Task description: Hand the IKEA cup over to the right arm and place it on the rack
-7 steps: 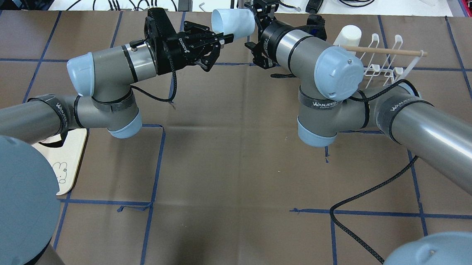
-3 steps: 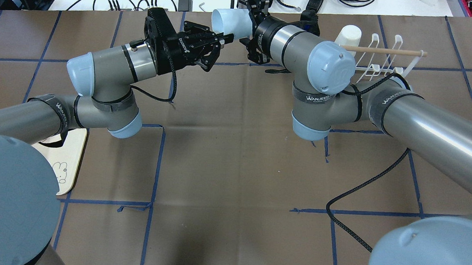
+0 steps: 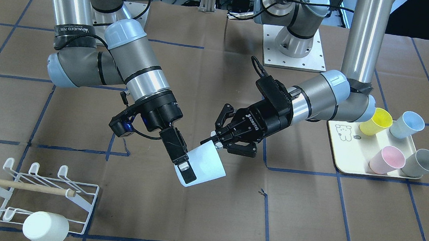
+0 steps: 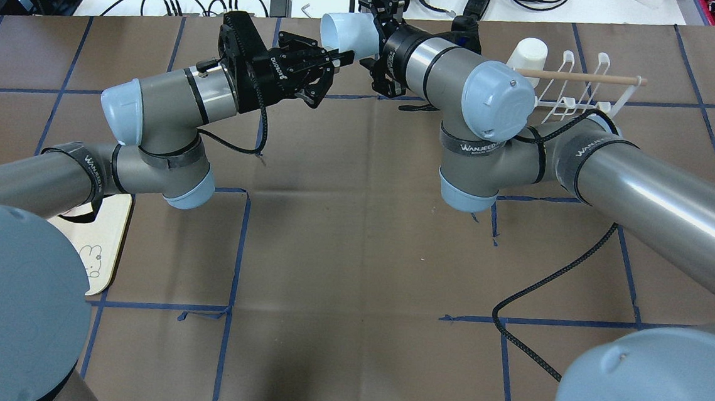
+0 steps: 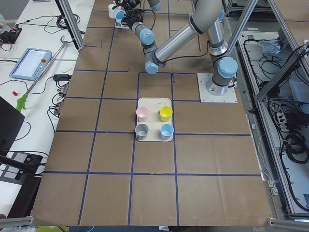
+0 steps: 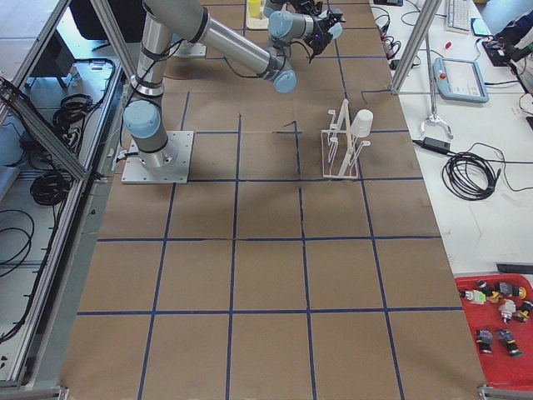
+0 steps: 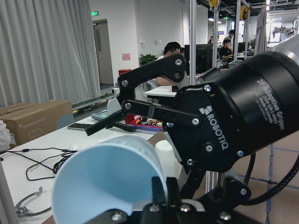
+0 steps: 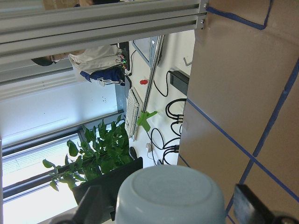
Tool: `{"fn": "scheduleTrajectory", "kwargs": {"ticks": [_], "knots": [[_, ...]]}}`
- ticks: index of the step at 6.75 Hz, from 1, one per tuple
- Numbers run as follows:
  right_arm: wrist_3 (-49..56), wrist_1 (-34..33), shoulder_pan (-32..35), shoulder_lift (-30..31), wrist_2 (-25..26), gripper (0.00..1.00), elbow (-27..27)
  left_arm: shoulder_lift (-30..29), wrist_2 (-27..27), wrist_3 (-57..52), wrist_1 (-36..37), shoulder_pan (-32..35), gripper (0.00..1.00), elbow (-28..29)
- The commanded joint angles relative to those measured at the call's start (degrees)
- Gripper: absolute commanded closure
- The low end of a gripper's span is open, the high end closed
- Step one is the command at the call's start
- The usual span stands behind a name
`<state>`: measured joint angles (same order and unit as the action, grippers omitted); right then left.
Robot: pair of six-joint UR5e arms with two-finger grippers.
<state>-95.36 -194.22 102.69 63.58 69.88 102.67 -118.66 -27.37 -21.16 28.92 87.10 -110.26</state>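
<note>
While I am holding the pale blue plastic cup (image 3: 208, 161) up in the air over the middle of the brown paper-covered table (image 3: 308, 208), my black left gripper (image 3: 214, 143) is pinching the cup's rim tight between its finger tips. The cup is lying on its side. Its open mouth is facing my left gripper, and its flat bottom is facing my black right gripper (image 3: 190, 170).

My right gripper is standing open around the bottom end of the cup. In my right wrist view, one finger (image 8: 98, 196) is sitting very close to the cup's side. The other finger (image 8: 252, 207) is staying a little away from it, so this gripper is not squeezing the cup. My silver-grey right arm (image 4: 647, 195) is reaching in from my right side.

The small white wire rack (image 3: 73, 195), with a light wooden stick (image 3: 19, 185) across it, is standing on the table on my right, well apart from the cup. A white cup (image 3: 46, 229) is sitting tipped on one of its prongs.

On my left, a cream flat tray (image 3: 346, 157) is lying on the table. Four cups are standing on it with their mouths up: yellow (image 3: 375, 121), blue (image 3: 407, 124), pink (image 3: 387, 159) and grey (image 3: 421, 163).
</note>
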Motion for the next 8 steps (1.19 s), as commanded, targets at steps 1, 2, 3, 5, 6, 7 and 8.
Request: {"fn": "scheduleTrajectory", "kwargs": {"ticks": [1, 2, 3, 5, 6, 7, 8], "knots": [[-0.44, 0.07, 0.32, -0.04, -0.01, 0.01, -0.02, 0.09, 0.03, 0.07, -0.09, 0.00, 0.94, 0.05], [-0.44, 0.07, 0.32, -0.04, -0.01, 0.01, -0.02, 0.09, 0.03, 0.07, 0.00, 0.00, 0.93, -0.04], [-0.35, 0.07, 0.32, -0.04, -0.01, 0.05, -0.02, 0.09, 0.03, 0.07, 0.00, 0.00, 0.92, 0.05], [-0.18, -0.36, 0.32, -0.04, -0.27, 0.38, -0.02, 0.09, 0.03, 0.59, 0.00, 0.00, 0.92, 0.05], [-0.18, -0.36, 0.32, -0.04, -0.27, 0.40, -0.02, 0.09, -0.06, 0.60, 0.00, 0.00, 0.89, 0.05], [-0.18, -0.28, 0.32, -0.04, -0.18, 0.42, -0.02, 0.01, -0.06, 0.60, 0.00, 0.00, 0.86, 0.05], [-0.18, -0.28, 0.32, -0.04, -0.18, 0.45, -0.02, 0.00, -0.14, 0.60, 0.00, 0.00, 0.79, 0.14]]}}
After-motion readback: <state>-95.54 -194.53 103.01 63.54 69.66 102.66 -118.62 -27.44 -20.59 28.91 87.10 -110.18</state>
